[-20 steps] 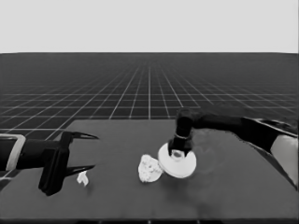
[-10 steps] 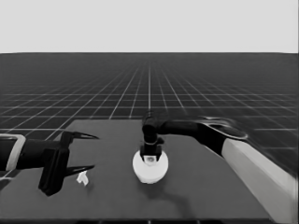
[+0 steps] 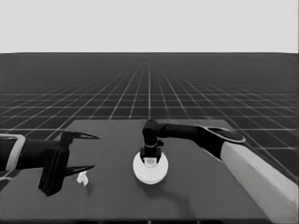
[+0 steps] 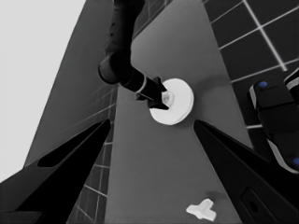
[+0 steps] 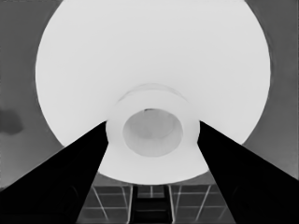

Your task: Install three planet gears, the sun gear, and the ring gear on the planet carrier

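While my left gripper (image 3: 79,151) waits spread wide and empty over the table's (image 3: 210,196) left end, I note a thin white piece (image 3: 83,178) lying beside its lower finger, nearest the front edge. Farther in, at mid-table with bare surface all round, the larger round part (image 3: 149,169) is held flat; my right gripper (image 3: 151,158) stands over it, fingers clasping its raised hub (image 5: 152,126). I cannot see what lies beneath this part.
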Available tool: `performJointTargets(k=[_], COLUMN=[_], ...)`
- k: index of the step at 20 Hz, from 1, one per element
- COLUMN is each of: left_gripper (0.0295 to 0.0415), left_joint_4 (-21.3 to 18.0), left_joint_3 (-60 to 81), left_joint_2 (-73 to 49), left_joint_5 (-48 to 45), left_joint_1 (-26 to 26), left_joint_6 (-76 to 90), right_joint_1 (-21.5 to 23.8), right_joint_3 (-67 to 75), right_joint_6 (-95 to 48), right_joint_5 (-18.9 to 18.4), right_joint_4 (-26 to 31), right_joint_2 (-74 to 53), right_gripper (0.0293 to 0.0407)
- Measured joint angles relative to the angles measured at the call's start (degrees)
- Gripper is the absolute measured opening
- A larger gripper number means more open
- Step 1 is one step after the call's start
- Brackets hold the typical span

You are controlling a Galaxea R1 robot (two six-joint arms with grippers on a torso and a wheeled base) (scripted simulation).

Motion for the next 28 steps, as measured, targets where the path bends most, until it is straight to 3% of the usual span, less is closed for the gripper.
performJointTargets(k=[28], left_gripper=[0.0385], left_joint_4=[0.0], left_joint_3=[0.0], left_joint_2=[0.0], left_joint_5=[0.0], left_joint_1=[0.0], left_joint_6=[0.0], right_joint_1=[-0.8], right_joint_3=[-0.1], right_joint_6=[13.8], right_joint_5=[0.0], right_joint_4=[0.0], right_joint_2=[-0.1], right_gripper=[0.0348])
